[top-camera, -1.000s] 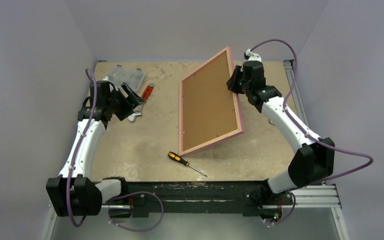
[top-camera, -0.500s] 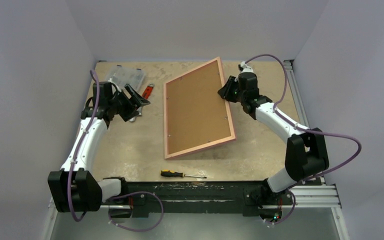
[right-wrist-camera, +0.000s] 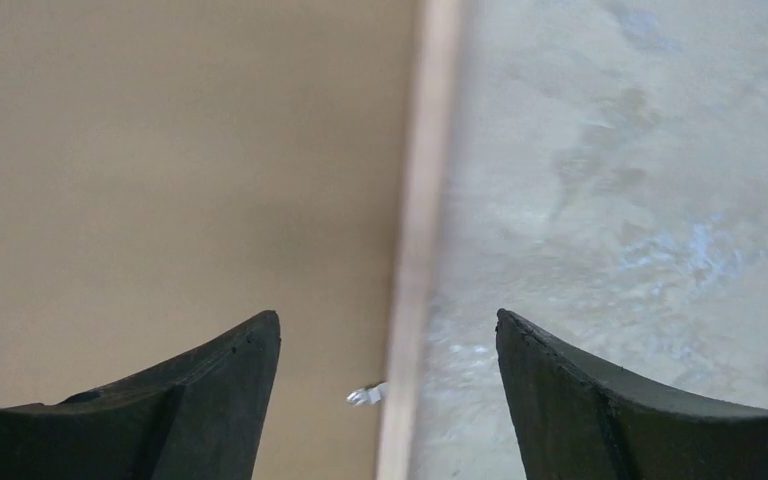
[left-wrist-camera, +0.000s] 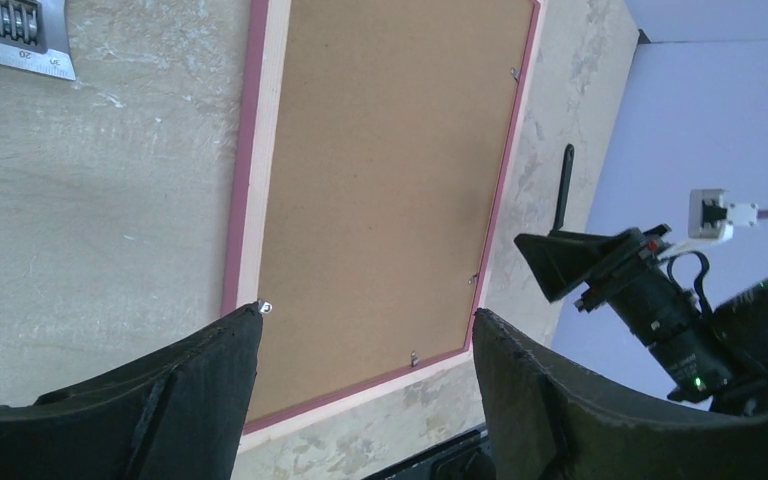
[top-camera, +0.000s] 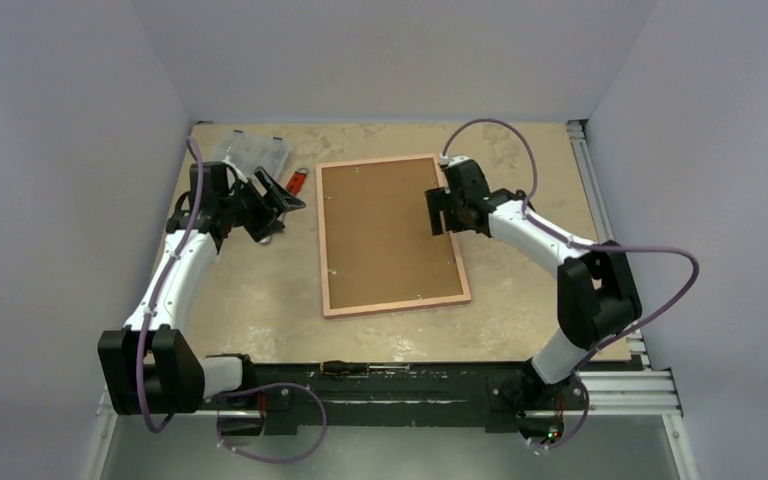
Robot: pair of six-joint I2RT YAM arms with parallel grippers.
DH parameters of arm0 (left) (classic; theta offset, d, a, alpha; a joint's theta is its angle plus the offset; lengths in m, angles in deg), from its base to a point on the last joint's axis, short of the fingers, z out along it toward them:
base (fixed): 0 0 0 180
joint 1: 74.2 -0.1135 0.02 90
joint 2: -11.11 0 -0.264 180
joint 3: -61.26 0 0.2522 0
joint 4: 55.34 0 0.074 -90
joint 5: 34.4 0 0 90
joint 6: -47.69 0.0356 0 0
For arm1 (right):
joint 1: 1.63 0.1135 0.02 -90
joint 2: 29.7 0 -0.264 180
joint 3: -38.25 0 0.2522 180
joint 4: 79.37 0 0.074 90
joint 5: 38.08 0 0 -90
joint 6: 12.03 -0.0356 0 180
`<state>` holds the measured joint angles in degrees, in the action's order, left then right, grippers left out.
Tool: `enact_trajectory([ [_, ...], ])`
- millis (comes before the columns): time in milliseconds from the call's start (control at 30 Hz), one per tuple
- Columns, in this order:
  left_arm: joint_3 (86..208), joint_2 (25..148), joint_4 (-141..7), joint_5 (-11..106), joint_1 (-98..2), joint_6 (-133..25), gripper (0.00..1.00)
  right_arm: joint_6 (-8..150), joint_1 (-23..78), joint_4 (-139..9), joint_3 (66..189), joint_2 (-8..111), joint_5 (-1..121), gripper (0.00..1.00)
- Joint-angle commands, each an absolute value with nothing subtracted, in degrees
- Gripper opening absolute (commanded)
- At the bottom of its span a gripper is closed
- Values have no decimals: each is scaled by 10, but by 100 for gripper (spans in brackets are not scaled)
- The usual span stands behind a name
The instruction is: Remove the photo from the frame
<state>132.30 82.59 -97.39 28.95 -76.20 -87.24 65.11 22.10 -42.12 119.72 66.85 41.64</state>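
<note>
Frame (top-camera: 390, 235) lies flat, brown back up, long axis near-to-far; left fingers (left-wrist-camera: 160, 420) and right fingers (right-wrist-camera: 190, 400) spread wide, empty

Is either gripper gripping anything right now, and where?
Nothing is held. The right gripper hangs open over the right rim of the frame, which lies flat; the left gripper is open and empty.

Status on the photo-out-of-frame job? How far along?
Done so far: the frame lies flat on the table, brown back up. In hand: nothing is gripped. The right gripper is open over the frame's right edge, and the left gripper is open, left of the frame. Left: the clips sit over the back, the back is on, and no photo is out.
</note>
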Motion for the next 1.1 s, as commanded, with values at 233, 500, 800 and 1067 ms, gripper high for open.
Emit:
enact_trajectory([
  [233,1320,861,-940,248,-754,-887,75,777,611,-447,1195,643,507,72],
  [500,1320,874,-939,238,-753,-887,75,796,760,-451,1274,755,518,69],
  [800,1322,883,-938,232,-753,-889,75,784,812,-454,1270,794,494,69],
  [1067,1323,891,-937,228,-753,-890,75,758,817,-454,1248,786,490,59],
])
